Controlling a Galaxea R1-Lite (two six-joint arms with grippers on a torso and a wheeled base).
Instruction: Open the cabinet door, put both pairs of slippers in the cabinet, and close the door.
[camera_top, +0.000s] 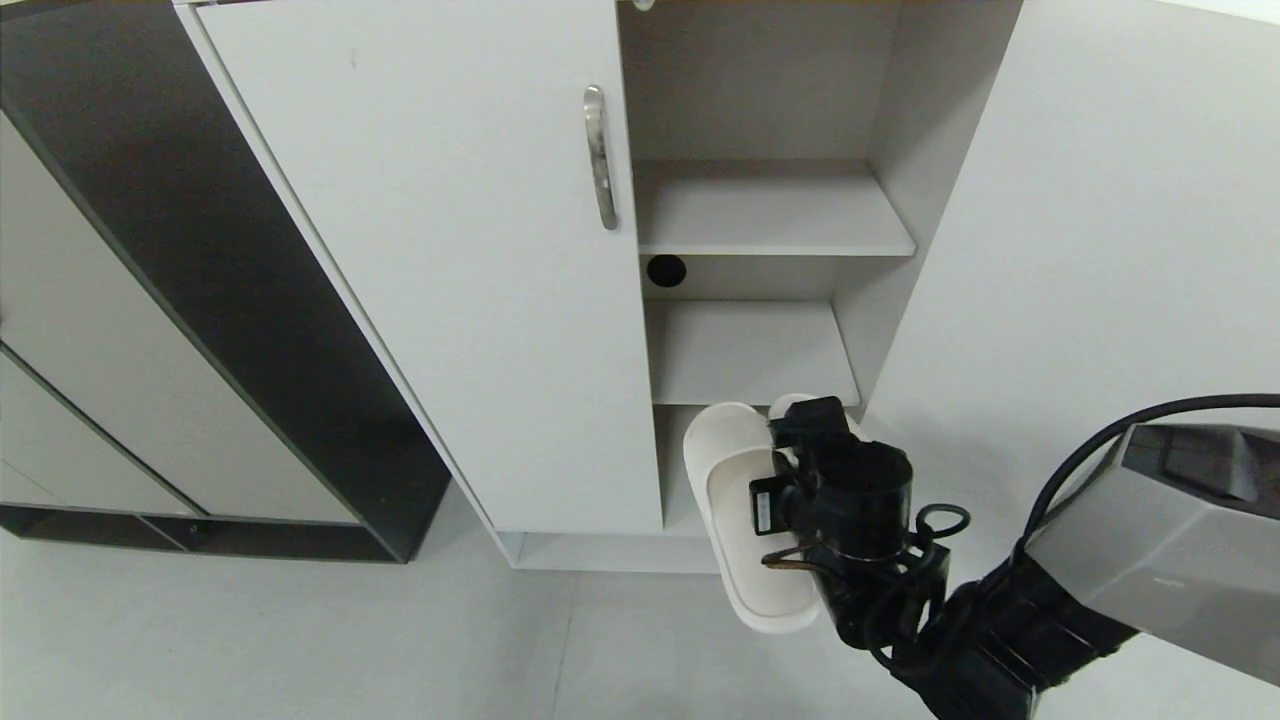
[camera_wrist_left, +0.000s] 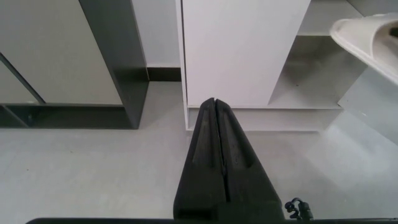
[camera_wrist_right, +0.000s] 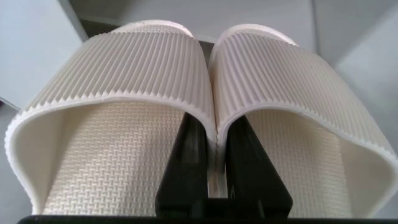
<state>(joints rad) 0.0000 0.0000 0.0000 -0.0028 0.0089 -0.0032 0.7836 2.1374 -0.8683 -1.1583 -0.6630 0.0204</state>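
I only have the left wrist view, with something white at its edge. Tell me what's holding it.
Observer: The right gripper holds the pair of slippers before the lowest opening of the cabinet.
Operator: Report the grip.
Observer: Its jaws pinch both slippers' inner side walls together, toes toward the cabinet.
Operator: Describe what's above that opening.
Observer: Two shelves, a lower shelf and an upper shelf, beside the shut left door and its handle.
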